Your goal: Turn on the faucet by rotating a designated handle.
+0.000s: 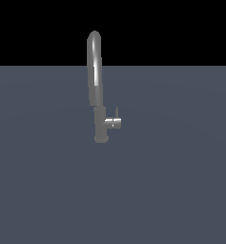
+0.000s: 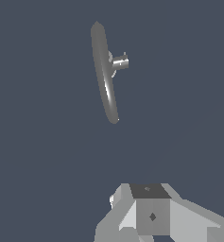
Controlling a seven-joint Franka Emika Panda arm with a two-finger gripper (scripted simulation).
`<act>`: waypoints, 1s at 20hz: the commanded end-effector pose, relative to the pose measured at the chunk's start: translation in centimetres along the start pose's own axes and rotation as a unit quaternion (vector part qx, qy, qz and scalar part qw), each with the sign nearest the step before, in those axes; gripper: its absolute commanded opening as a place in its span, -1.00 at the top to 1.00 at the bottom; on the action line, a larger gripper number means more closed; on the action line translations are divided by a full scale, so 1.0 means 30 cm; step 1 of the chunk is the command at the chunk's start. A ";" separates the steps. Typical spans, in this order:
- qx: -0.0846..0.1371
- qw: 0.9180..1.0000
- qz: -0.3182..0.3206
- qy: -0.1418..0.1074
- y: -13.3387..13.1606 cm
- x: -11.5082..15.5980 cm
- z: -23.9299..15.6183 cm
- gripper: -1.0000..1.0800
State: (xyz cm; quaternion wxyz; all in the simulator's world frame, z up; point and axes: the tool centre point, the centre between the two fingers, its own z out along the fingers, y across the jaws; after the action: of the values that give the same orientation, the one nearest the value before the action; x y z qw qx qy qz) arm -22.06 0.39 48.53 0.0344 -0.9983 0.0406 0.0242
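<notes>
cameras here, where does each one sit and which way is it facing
Exterior view: sits off the arm, low and side-on, facing the upright faucet with its handle on the exterior view's right; no part of the robot shows.
Wrist view: rides on the wrist above the scene, looking down along the arched spout; the gripper body shows at the picture's edge, well short of the faucet, its fingertips in frame.
Shared: both show the faucet, its side stub and the handle on the grey floor.

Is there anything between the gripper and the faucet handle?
No. In the wrist view, only bare grey surface lies between the gripper and the handle on the faucet.
</notes>
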 end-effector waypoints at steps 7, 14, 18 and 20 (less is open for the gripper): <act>0.049 0.996 0.052 -0.056 -0.009 0.150 0.041 1.00; 0.094 0.985 0.100 -0.108 -0.007 0.283 0.092 1.00; 0.120 0.975 0.127 -0.137 -0.003 0.359 0.128 1.00; 0.134 0.969 0.141 -0.153 0.000 0.396 0.148 1.00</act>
State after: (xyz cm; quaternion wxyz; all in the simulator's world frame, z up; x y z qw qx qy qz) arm -11.27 -0.14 43.99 0.1593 -0.9590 0.1676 0.1639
